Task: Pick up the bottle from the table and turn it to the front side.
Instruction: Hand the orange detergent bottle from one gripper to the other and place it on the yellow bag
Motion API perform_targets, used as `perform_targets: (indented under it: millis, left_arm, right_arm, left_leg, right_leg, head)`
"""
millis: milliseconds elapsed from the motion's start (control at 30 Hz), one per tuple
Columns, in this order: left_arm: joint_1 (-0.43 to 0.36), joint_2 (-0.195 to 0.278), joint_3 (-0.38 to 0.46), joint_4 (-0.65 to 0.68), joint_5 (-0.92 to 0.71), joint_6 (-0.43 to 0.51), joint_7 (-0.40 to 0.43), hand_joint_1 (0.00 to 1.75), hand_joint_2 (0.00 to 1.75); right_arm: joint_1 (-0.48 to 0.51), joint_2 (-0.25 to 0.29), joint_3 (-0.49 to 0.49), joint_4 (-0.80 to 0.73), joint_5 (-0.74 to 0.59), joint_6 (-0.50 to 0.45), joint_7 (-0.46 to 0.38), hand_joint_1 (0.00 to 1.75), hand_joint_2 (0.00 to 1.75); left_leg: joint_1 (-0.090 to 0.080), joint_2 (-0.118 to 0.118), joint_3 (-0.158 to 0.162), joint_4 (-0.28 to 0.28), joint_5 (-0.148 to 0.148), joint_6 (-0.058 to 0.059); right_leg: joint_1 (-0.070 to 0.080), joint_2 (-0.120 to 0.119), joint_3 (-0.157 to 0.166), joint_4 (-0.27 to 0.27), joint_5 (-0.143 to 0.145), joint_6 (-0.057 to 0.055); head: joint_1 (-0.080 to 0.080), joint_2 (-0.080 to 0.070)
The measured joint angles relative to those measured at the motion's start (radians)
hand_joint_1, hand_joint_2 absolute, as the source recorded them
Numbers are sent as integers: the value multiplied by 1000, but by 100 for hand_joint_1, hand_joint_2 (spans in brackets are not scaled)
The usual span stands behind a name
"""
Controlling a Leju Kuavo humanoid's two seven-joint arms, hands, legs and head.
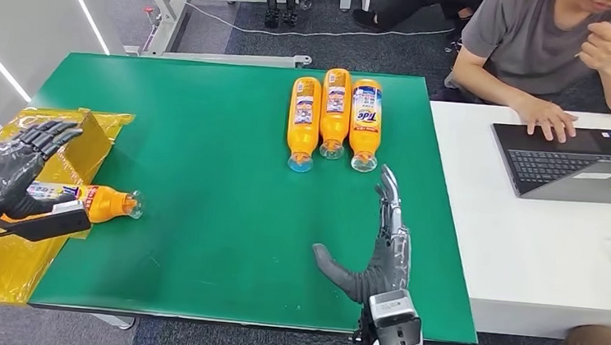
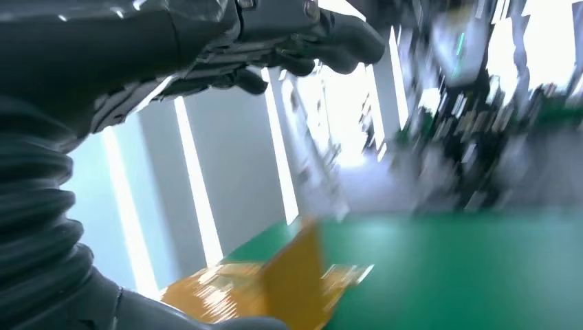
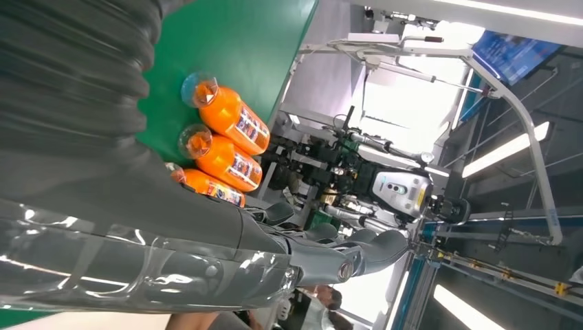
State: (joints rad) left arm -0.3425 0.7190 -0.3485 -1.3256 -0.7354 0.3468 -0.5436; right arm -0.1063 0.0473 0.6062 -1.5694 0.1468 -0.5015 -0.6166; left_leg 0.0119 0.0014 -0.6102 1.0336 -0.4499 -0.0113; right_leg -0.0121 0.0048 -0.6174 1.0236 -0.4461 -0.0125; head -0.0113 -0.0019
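Observation:
An orange bottle [image 1: 102, 203] lies on its side at the left edge of the green table [image 1: 218, 198], cap pointing right, its base end hidden behind my left hand [image 1: 10, 174]. That hand hovers at the bottle's base with fingers [image 2: 302, 41] stretched apart and its thumb above the bottle; I see nothing between them in the blurred left wrist view. My right hand [image 1: 378, 248] is raised and open near the table's front edge, with nothing in it. Three orange bottles [image 1: 335, 113] lie side by side at the back, caps toward me; they are also in the right wrist view [image 3: 223, 159].
A yellow foil box [image 1: 83, 134] [image 2: 275, 282] sits at the left table edge beside my left hand. To the right stands a white table [image 1: 526, 256] with a laptop [image 1: 567, 160], where a person [image 1: 559, 44] sits typing. A metal frame [image 1: 175, 14] stands behind the table.

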Motion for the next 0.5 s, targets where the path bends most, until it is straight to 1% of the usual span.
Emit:
perform_targets:
  millis: [67, 133, 167, 233, 367, 433, 500]
  left_arm:
    - [18, -74, 45, -50, 34, 125, -16, 0, 175]
    - [29, -142, 65, -81, 32, 211, -8, 0, 175]
    - [33, -165, 67, -92, 30, 227, -2, 0, 175]
    - [41, -197, 72, -107, 34, 238, 2, 0, 175]
    - [49, -227, 84, -122, 49, 245, 0, 0, 175]
    - [55, -252, 93, -131, 109, 248, -28, 0, 175]
    - [70, -308, 104, -153, 221, 257, -84, 0, 175]
  right_arm:
    - [-2, 0, 0, -2, 20, -2, 10, 0, 175]
    - [-3, 0, 1, -4, 35, -5, 18, 0, 175]
    - [-4, 0, 1, -5, 38, -6, 21, 0, 175]
    - [-4, 0, 1, -7, 41, -9, 23, 0, 175]
    - [-4, 0, 2, -10, 42, -15, 24, 0, 175]
    - [-4, 0, 2, -10, 44, -18, 24, 0, 175]
    - [-4, 0, 2, -11, 49, -23, 23, 0, 175]
  left_leg:
    - [0, -1, 0, 0, 0, 0]
    - [0, -1, 0, 0, 0, 0]
    - [0, -1, 0, 0, 0, 0]
    - [0, 0, 0, 0, 0, 0]
    - [0, -1, 0, 0, 0, 0]
    - [0, -1, 1, 0, 0, 0]
    - [0, -1, 1, 0, 0, 0]
  right_leg:
    - [0, -1, 1, 0, 0, 0]
    - [0, -2, 2, 0, 0, 1]
    - [0, -1, 2, 0, 0, 0]
    - [0, -1, 2, 0, 0, 0]
    - [0, -1, 1, 0, 0, 0]
    - [0, -1, 1, 0, 0, 0]
    - [0, -1, 1, 0, 0, 0]
  head:
    - [0, 0]
    - [0, 0]
    - [0, 0]
    - [0, 0]
    - [0, 0]
    - [0, 0]
    - [0, 0]
